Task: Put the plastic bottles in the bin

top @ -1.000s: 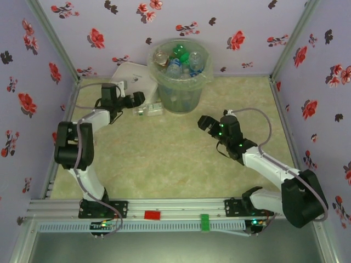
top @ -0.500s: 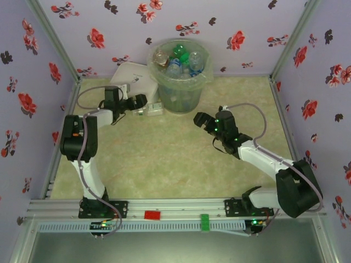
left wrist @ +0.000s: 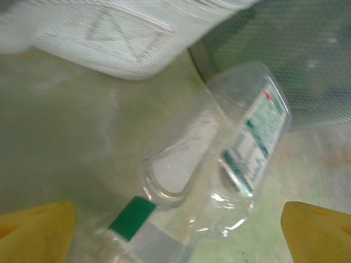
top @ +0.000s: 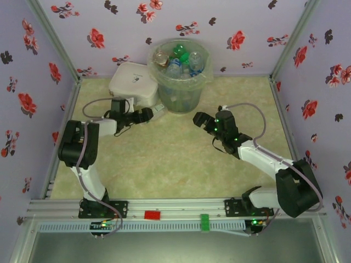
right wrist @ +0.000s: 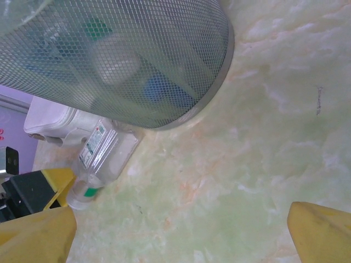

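Plastic bottle [left wrist: 219,164] beside bin [top: 181,82] near table's [top: 164,159] far edge, left end effector [top: 143,115] spread wide around it, right end effector [top: 202,120] wide apart, empty.

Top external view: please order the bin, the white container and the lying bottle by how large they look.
1. bin
2. white container
3. lying bottle
The bin's rim stands nearer the camera, but the order looks clear anyway.

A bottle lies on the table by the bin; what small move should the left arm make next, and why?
Probably ease the left gripper forward until its open jaws straddle the green-capped bottle. The bottle lies on the table just ahead of them, ungripped, beside the bin and the white container.
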You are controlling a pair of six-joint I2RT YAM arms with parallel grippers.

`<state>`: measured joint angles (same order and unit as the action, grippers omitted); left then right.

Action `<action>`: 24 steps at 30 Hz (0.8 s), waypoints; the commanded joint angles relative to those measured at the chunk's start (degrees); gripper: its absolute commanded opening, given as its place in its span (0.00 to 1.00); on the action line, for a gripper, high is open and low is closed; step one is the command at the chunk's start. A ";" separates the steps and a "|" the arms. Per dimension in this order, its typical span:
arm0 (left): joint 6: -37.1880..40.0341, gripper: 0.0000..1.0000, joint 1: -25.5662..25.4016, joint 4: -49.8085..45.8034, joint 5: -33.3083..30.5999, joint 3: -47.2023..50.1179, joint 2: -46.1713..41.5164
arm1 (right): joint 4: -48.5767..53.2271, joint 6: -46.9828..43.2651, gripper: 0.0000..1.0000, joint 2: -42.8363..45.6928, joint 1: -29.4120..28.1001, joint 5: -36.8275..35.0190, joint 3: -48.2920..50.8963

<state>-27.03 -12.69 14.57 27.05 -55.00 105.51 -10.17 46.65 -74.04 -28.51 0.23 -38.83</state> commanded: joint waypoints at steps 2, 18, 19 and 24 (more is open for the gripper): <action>3.26 0.96 -1.81 -5.77 -0.46 -0.86 -2.18 | -2.75 0.02 1.00 0.66 -0.49 0.29 0.29; 11.82 0.94 -8.92 -25.01 -19.97 -20.71 9.22 | -1.61 -0.15 1.00 4.42 -0.49 -1.20 2.32; 11.82 0.93 -9.32 -25.56 -21.05 -21.74 9.89 | -1.47 -0.29 1.00 4.67 -0.49 -1.11 2.39; 12.65 0.80 -11.21 -27.44 -26.16 -24.27 11.40 | 0.01 -0.89 1.00 6.84 -0.49 -2.01 3.04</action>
<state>-16.14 -22.92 -9.08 5.93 -77.19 116.16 -10.83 46.54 -69.17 -28.51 -0.03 -37.17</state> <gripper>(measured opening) 0.821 0.996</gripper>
